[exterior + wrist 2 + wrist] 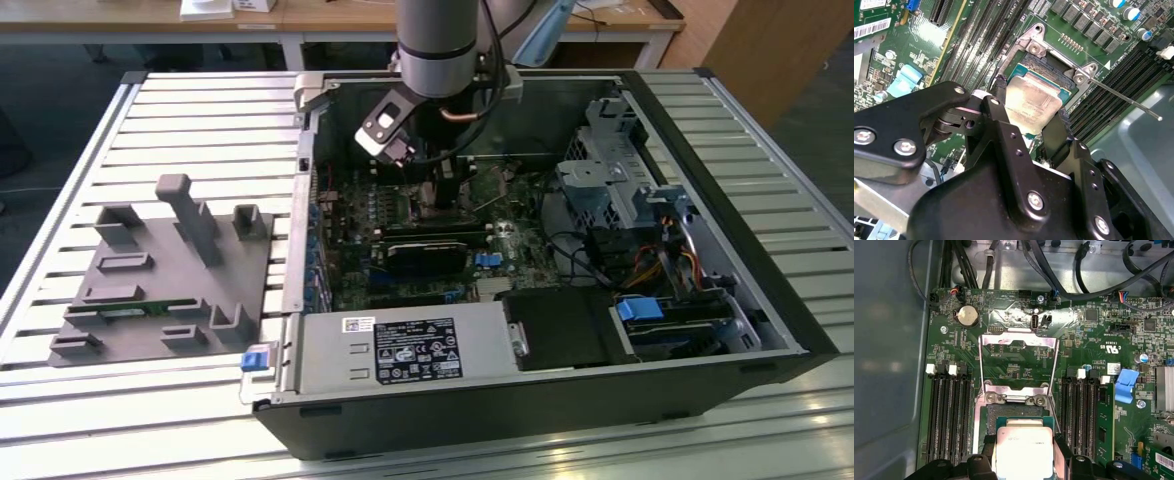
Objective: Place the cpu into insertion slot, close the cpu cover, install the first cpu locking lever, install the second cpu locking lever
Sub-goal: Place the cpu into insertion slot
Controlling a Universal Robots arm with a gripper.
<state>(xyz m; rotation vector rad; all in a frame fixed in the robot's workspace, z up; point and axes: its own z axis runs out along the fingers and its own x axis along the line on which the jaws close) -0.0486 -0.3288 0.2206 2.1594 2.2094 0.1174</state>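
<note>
My gripper (1031,114) is shut on the cpu (1031,100), a pale silvery square chip pinched at two opposite edges by the black fingers (999,95). The chip hangs close over the insertion slot (1046,67), covering its nearer part; whether it touches, I cannot tell. In the first wrist view the cpu (1024,450) sits between the fingers (988,444), just at the edge of the insertion slot (1004,415). The cpu cover (1019,340) stands flipped open beyond the socket. A thin locking lever (1124,97) sticks out sideways, unlatched. In the exterior view the gripper (434,195) is deep inside the computer case.
Long black memory slots (949,415) flank the socket on both sides. A blue clip (1126,385), a coin battery (967,316) and cable bundles (1064,285) lie nearby. Outside the case (747,300) a grey fixture (160,270) stands at the exterior view's left.
</note>
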